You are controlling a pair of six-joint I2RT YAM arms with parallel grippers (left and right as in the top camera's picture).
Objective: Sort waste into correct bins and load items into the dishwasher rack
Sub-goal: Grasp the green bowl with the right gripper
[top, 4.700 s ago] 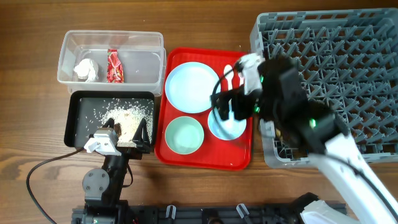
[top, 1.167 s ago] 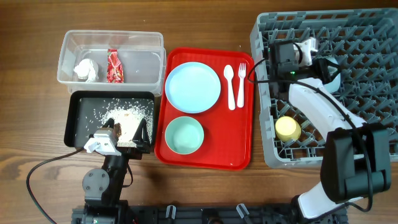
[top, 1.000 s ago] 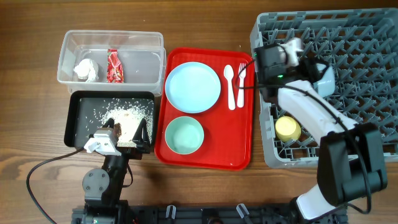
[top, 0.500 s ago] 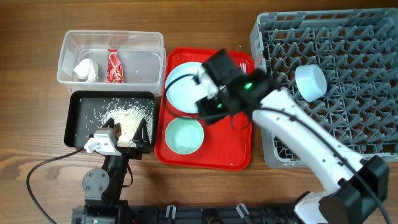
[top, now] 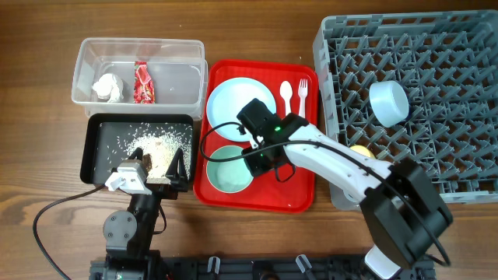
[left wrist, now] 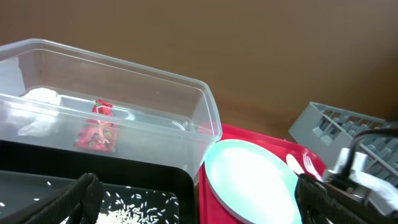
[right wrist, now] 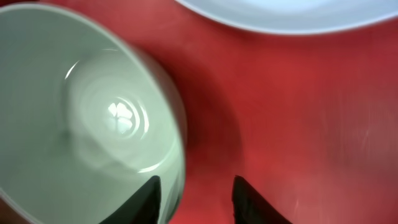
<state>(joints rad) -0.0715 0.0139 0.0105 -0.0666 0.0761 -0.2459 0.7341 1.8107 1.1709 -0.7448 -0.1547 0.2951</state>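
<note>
The right pincer was closing, jaws astride the green bowl's rim, apparently to pinch its wall for the rack.

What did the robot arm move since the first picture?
The right pincer carried the light blue bowl from the red tray into the dishwasher rack and let go. It then swung back to the tray and is now closing at the rim of the pale green bowl. The plate, spoon, fork and left pincer stayed put.
</note>
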